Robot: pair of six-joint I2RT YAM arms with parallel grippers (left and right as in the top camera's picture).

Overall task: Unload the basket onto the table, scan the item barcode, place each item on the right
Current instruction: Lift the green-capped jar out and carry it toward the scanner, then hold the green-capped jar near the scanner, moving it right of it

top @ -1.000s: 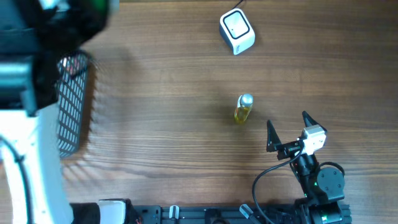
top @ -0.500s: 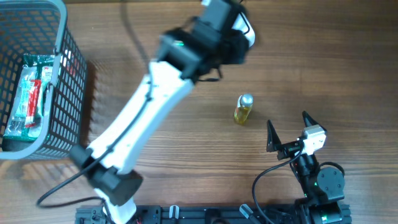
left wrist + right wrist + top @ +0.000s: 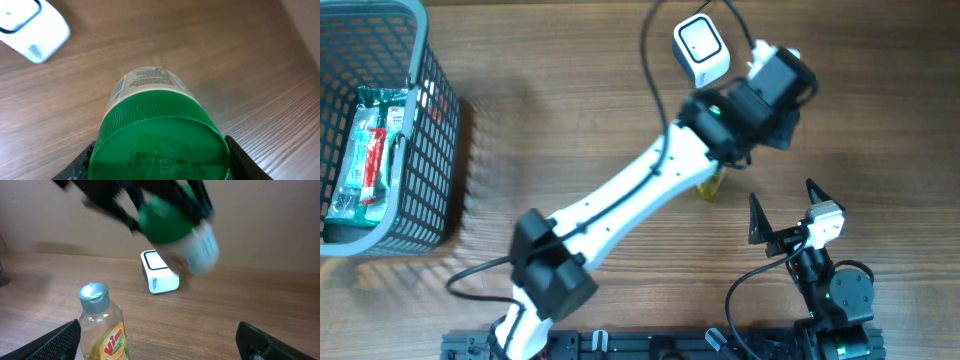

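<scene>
Your brown, grained wooden table [image 3: 570,120] carries a grey slotted plastic basket [image 3: 435,130] at its left edge. From overhead, the long white left arm [image 3: 630,195] hides its load. Only the wrist views show you the left gripper [image 3: 160,165] clamped on the ribbed green lid [image 3: 160,135] of a pale, labelled jar [image 3: 192,242]. The jar is held tilted in the air near the rounded white scanner [image 3: 701,50]. The right wrist view alone lets you read the label on the clear yellow Vim bottle [image 3: 102,325] with its silver cap. The right gripper [image 3: 781,192] has its jaws spread wide around nothing.
</scene>
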